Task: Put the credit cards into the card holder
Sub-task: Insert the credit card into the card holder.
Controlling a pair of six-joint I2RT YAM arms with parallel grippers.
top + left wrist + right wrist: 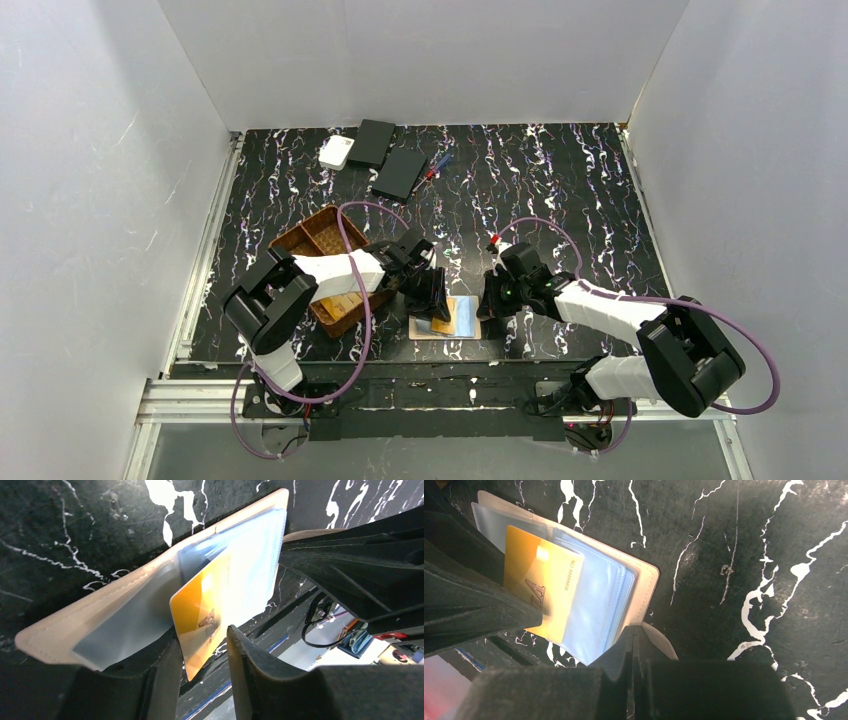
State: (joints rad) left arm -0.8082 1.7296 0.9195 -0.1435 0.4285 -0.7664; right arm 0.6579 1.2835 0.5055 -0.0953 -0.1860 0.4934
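One card holder [465,320] is lying open on the desk [560,180], with one orange-gold credit card [200,615] showing at its clear pockets. Just left of the holder, one brown woven tray [297,232] is sitting. Well behind it, two flat black boxes [372,142] [400,173] and one white box [336,152] are resting.

White walls [400,60] — black marbled tabletop [560,190]

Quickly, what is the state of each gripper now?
Left gripper: partly open, at a gold credit card.
Right gripper: closed on the card holder, at its clear pockets.
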